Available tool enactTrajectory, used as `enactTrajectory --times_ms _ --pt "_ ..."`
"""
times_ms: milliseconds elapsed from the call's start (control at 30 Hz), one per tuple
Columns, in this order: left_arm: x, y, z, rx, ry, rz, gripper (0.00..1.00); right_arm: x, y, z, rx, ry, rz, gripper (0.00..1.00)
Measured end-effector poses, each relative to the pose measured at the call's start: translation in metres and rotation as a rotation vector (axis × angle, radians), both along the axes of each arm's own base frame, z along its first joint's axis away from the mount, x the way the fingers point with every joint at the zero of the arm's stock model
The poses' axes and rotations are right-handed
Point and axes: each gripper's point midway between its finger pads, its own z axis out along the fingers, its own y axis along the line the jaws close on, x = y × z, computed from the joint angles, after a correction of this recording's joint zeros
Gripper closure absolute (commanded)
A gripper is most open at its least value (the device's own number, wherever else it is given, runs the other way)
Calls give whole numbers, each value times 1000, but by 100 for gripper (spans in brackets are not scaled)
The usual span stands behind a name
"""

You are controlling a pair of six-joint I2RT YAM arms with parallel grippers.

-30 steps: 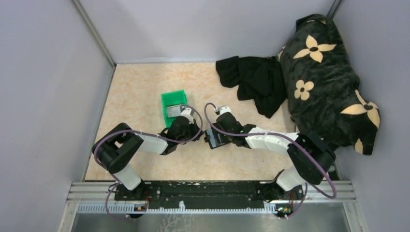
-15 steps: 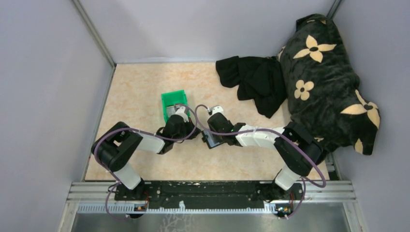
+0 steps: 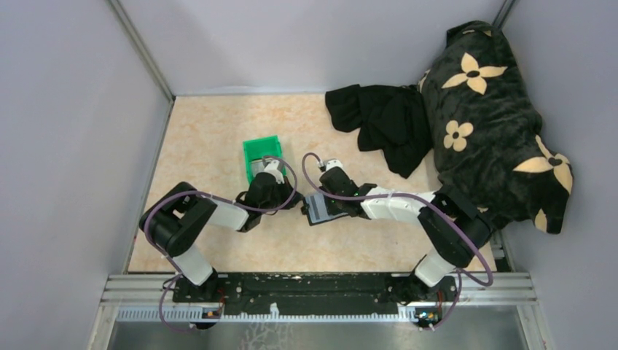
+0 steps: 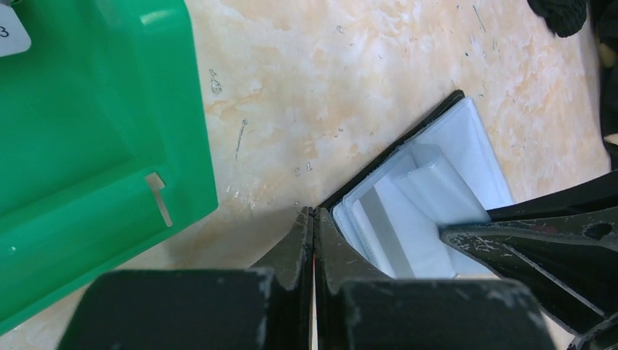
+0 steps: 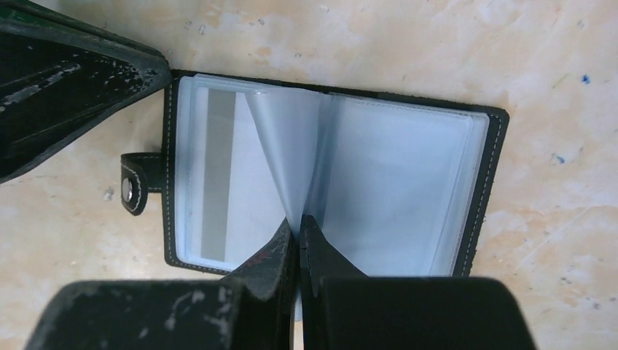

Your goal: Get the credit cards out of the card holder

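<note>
On the marbled table, we see the card holder lying open and flat, its clear pockets facing up. It sits just beside the green bin, between the two wrists.

The right gripper is clenched on a clear sleeve, and the pinched leaf stands up from the spine between the two pages. One credit card, pale with a grey stripe, sits inside the left pocket under its plastic and is not yet out. A small tab with a metal snap juts from the holder's left cover.

The left gripper has its fingers pressed together, with the tips at the holder's corner on the tab side. We cannot tell whether they pinch the black edge or only bear down on it.

At the far right of the table, well apart from the arms, a crumpled black cloth lies against a dark flower-patterned cushion.
</note>
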Motion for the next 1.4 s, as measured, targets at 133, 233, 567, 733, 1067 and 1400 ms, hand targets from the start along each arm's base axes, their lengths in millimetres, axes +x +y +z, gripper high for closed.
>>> enactTrajectory --times_ms 133,233,567,733,1067,1400 --pt "-2 -2 1 -7 1 -22 100 -4 -3 1 105 63 -17 100" --pt "-7 -7 2 -14 3 -59 100 -6 -5 1 158 103 -24 100" --pt "-35 -72 57 -143 -90 -305 100 -14 10 6 284 163 12 100" --pt "-30 -89 58 -163 -82 -339 100 -18 5 4 303 181 4 100" --pt "-47 -69 48 -132 -48 -319 100 -20 3 6 329 177 6 100" --pt "-67 -47 16 -77 36 -291 100 -17 3 6 336 170 3 100"
